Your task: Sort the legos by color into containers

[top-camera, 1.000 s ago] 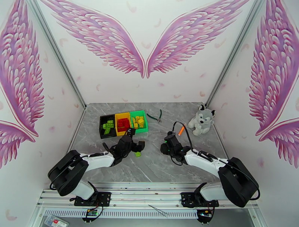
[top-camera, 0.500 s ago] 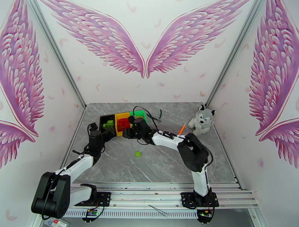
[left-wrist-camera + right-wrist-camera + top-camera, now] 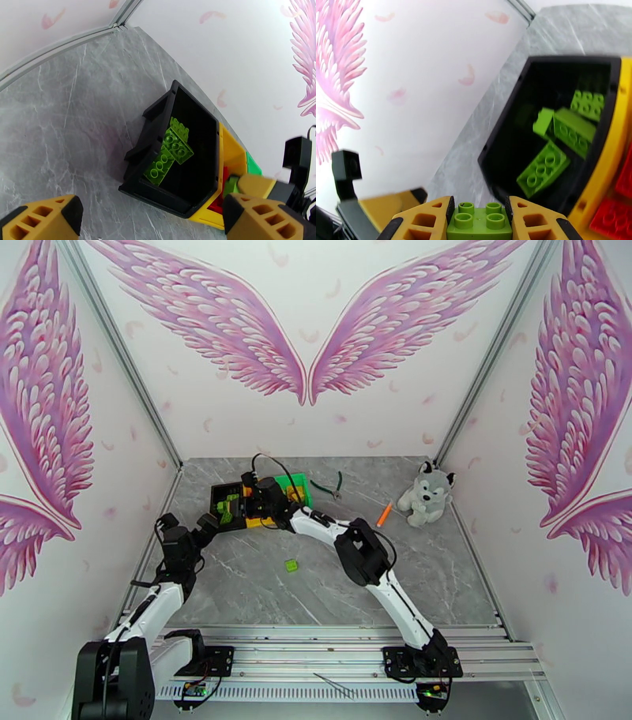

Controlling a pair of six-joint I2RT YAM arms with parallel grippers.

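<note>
My right gripper (image 3: 480,219) is shut on a lime green lego (image 3: 480,225) and hangs over the near end of the black container (image 3: 505,130), which holds several lime green legos (image 3: 543,167). From above, the right gripper (image 3: 251,499) is stretched across to the row of containers: black (image 3: 215,512), yellow (image 3: 257,522), green (image 3: 304,486). Red legos (image 3: 620,205) lie in the yellow container (image 3: 606,158). My left gripper (image 3: 189,523) is open and empty, just left of the black container (image 3: 152,130). One green lego (image 3: 291,564) lies loose on the table.
Green-handled pliers (image 3: 328,486) lie to the right of the containers. An orange stick (image 3: 383,515) and a husky plush (image 3: 426,493) sit at the right. The right arm spans the table's middle. The side wall stands close to the left arm.
The right arm swung from the right side across to the containers, now over the black one. The left arm pulled back to the left. The loose green lego stayed put.
</note>
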